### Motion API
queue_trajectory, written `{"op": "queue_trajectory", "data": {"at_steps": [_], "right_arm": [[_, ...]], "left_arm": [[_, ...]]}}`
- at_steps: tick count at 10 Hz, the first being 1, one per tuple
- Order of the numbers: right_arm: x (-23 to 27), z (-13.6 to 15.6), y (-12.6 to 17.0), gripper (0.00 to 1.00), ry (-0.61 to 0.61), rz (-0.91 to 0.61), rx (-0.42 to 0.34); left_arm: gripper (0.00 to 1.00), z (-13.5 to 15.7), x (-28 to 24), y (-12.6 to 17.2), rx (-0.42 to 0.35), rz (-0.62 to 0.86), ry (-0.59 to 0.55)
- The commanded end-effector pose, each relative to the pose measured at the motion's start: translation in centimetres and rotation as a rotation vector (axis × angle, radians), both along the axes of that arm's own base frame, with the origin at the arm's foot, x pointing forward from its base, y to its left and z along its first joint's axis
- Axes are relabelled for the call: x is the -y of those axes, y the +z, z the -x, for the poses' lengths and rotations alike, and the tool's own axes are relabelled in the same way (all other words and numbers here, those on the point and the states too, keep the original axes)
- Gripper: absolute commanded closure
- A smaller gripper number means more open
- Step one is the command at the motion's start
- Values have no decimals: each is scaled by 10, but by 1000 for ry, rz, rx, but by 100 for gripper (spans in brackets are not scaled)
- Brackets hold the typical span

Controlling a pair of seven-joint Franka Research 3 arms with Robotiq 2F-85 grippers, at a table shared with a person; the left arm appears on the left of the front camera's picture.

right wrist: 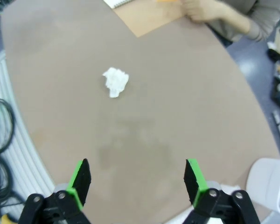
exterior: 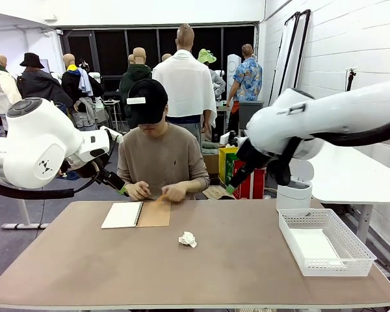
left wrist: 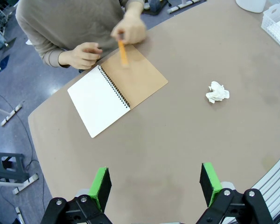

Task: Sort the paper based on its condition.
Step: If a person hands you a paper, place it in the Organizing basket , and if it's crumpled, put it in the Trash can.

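One crumpled ball of white paper lies near the middle of the brown table; it also shows in the wrist views. An open spiral notebook with a tan cover lies in front of the person, whose hands rest at its far edge, one holding an orange pencil. My left gripper hangs high over the table's left part, open and empty. My right gripper is also raised, open and empty, with the paper ball well ahead of its fingers.
A white mesh basket stands on the table's right side. A white round bin stands on the table's far right corner. The person's hand is over the notebook's cover.
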State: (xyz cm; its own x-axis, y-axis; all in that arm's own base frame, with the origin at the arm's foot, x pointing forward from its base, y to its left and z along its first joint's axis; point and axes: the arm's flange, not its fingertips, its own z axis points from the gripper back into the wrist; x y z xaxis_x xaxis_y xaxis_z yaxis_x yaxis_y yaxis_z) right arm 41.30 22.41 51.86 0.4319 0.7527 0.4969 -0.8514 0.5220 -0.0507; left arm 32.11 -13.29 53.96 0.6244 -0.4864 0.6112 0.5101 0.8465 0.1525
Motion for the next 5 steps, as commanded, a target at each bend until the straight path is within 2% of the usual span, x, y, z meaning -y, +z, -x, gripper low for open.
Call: {"op": "queue_trajectory", "data": {"at_steps": [1, 5], "right_arm": [[-25, -25, -8, 0, -41, 63, 32], [-59, -43, -38, 0, -7, 117, -29]], "left_arm": [[0, 0, -1, 0, -1, 3, 2], [0, 0, -1, 0, -1, 3, 2]]}}
